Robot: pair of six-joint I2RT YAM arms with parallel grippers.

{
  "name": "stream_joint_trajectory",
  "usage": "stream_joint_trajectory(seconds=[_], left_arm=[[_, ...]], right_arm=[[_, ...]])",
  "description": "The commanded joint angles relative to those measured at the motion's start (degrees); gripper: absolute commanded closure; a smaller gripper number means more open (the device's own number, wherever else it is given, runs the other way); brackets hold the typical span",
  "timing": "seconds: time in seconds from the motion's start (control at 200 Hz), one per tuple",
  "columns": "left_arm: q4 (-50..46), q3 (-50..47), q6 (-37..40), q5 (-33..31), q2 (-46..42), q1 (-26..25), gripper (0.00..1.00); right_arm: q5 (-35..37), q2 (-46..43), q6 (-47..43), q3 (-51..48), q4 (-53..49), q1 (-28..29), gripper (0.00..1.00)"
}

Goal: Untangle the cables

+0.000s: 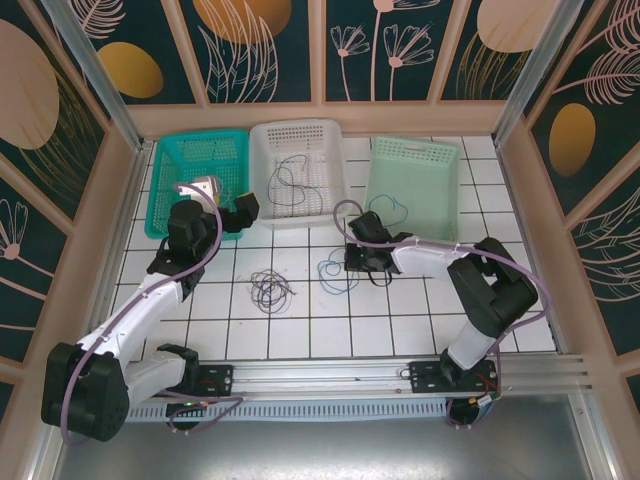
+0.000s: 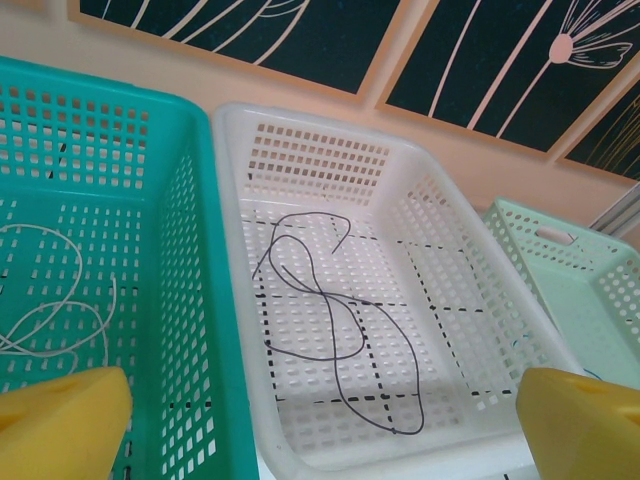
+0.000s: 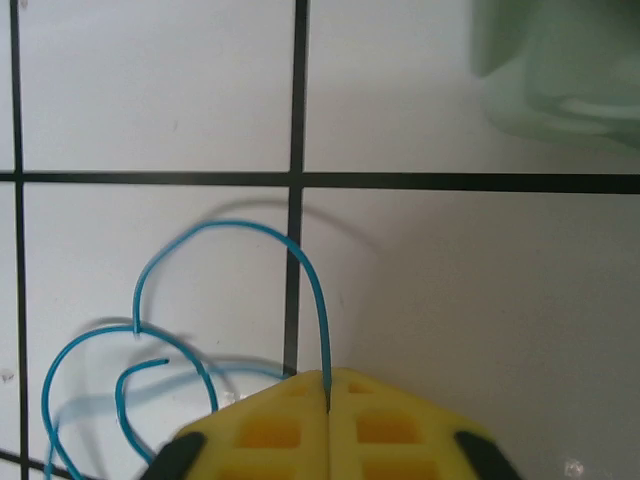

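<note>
Your right fingers (image 3: 270,432) pinch the blue cable (image 3: 235,224) at their tips — lift fast and it may slip; left fingers (image 2: 60,420) stand open.

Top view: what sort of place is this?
Likely a robot test booth: a tiled table boxed in by flower panels, two robot arms bolted to its near edge, three plastic baskets and loose thin cables.
</note>
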Motion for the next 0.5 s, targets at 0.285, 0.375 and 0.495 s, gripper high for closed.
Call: stream_joint_trajectory(seconds=[0.285,0.375,0.495], left_arm=[[4.91,-1.44,-0.65,5.89,-2.15,-0.58,0.01],[5.91,-1.70,0.59,8.04,-2.40,-1.54,0.02],[8.05,-1.65,2.62,12.29,-1.83,-3.64,0.02]], right_arm=[[7.66,-20.41,-4.40,-1.82,3.13,3.98,1.00],[7.46,-26.70,-6.75,-1.82,3.64,4.12,1.00],[7.45,-33.88,-9.34,-1.28,3.17,4.17,1.00]])
